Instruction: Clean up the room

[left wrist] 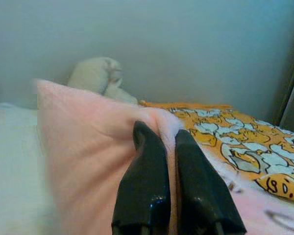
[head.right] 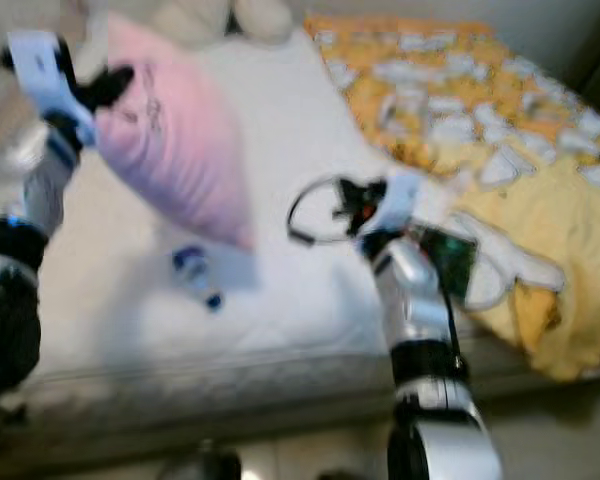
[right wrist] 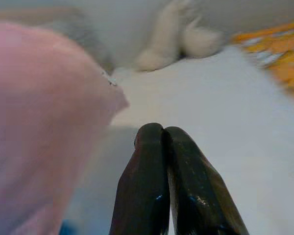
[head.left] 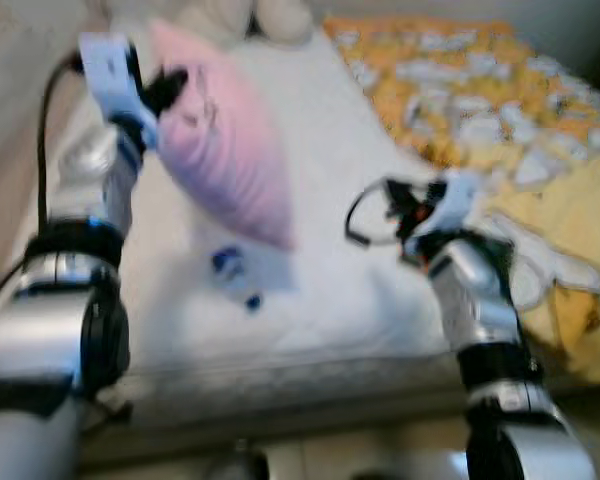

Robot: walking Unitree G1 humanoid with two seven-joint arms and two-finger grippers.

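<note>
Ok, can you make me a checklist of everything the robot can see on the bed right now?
Surface: white bed, blurred.
Job's things: pink pillow held up off the bed by one edge.
Clutter: small blue and white thing lying under the pillow, too blurred to name; yellow patterned blanket bunched on the robot's right; pale plush toy at the head end.
Grippers: left gripper pinching the pillow; right gripper shut, empty, over the bed.
Cables: black cable looping at the right wrist.
Surroundings: plain wall.
</note>
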